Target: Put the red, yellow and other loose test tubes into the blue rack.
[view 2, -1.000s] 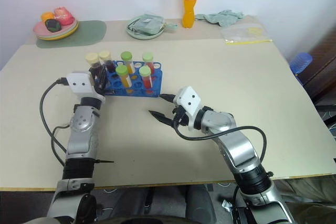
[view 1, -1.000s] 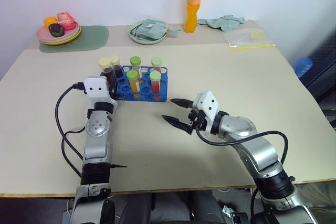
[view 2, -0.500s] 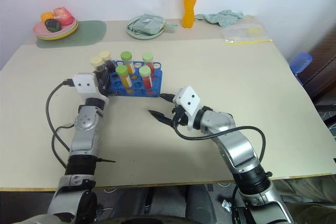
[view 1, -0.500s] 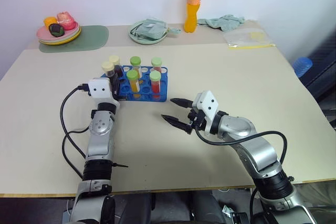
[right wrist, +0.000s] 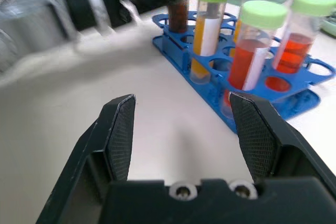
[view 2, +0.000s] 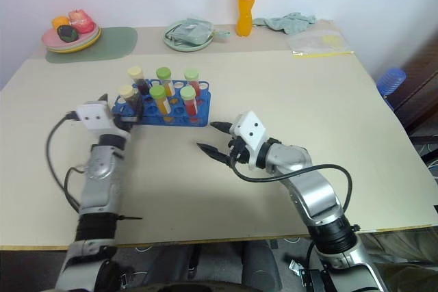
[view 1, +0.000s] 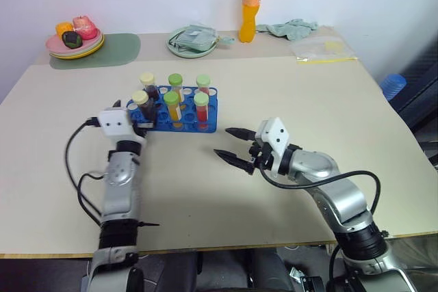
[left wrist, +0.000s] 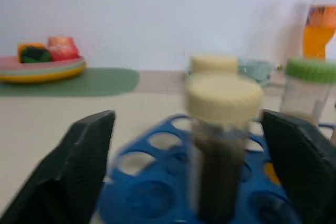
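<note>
Left eye view: the left claw (view 1: 137,115) is sitting at the near-left corner of the blue rack (view 1: 179,109), fingers spread, gripping nothing. The dark tube with the cream cap (view 1: 143,105) is standing upright in that corner hole, just ahead of the fingertips. The right claw (view 1: 232,144) is hovering over bare tabletop (view 1: 294,94), spread and empty, off the rack's right end.

Right eye view: six capped tubes are standing upright in the rack, long axes vertical; no loose tube is lying on the tabletop.

Left wrist view: both fingers (left wrist: 73,166) are flanking the dark tube apart from it, so it is sitting dead ahead between them.

Right wrist view: the rack is lying ahead of the open right claw, green-capped tubes (right wrist: 249,51) nearest; the left arm is closer to the rack.
</note>
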